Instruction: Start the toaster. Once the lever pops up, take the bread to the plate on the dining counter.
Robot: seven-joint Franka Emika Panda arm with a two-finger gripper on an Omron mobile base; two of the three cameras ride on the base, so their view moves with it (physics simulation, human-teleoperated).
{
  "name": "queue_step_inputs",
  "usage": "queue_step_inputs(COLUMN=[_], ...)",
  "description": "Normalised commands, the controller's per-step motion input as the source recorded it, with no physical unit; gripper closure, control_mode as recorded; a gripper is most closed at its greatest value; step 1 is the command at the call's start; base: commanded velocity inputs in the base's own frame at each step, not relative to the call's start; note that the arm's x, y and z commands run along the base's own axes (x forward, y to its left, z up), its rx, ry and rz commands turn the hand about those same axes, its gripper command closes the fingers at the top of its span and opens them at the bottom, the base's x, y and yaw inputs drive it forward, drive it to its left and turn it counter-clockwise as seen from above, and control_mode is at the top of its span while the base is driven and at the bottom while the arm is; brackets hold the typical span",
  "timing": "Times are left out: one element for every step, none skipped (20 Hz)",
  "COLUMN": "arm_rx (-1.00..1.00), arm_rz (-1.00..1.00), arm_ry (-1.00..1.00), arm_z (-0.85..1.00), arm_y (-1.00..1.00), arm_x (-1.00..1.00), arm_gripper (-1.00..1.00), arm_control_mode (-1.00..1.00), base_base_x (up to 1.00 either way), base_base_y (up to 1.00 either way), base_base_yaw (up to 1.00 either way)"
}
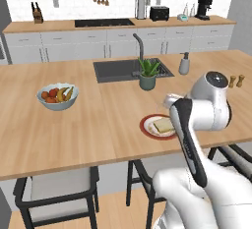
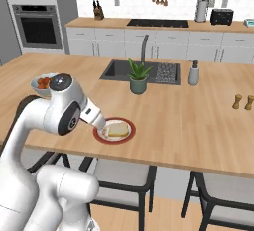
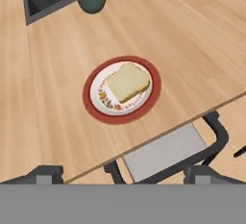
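The bread [image 3: 127,81] is seen lying flat on the plate [image 3: 91,104], within the white centre and slightly toward one side, with the red-brown rim left showing all round. The plate is set on the dining counter [image 1: 59,134], near its near edge, above a dark-framed stool [image 3: 163,153]. Further back on the same counter a potted plant [image 2: 138,79] is stood at the front edge of the dark sink [image 2: 119,70], with a soap dispenser [image 2: 193,73] to its right. A pale bowl [image 1: 57,97] holding fruit is placed well to the left of the plate. The toaster [image 1: 159,13] is seen on the far worktop, beside a paper towel roll. The gripper [image 3: 122,171] is held above the plate with its fingertips [image 3: 45,172] spread wide apart, and nothing is gripped between them.
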Motion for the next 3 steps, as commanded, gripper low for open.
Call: queue_step_inputs(arm_rx=[-0.07,-0.05,-0.03], arm_rz=[0.18,0.17,0.15], arm_ry=[0.00,0.00,0.00], arm_z=[0.21,0.24,0.31], arm_y=[0.03,0.00,0.00], arm_x=[-1.00,-1.00,-1.00], arm_gripper=[-1.00,-1.00,-1.00], arm_control_mode=[-1.00,-1.00,-1.00], base_base_x=[0.00,0.00,0.00], base_base_y=[0.00,0.00,0.00], base_base_yaw=[0.00,0.00,0.00])
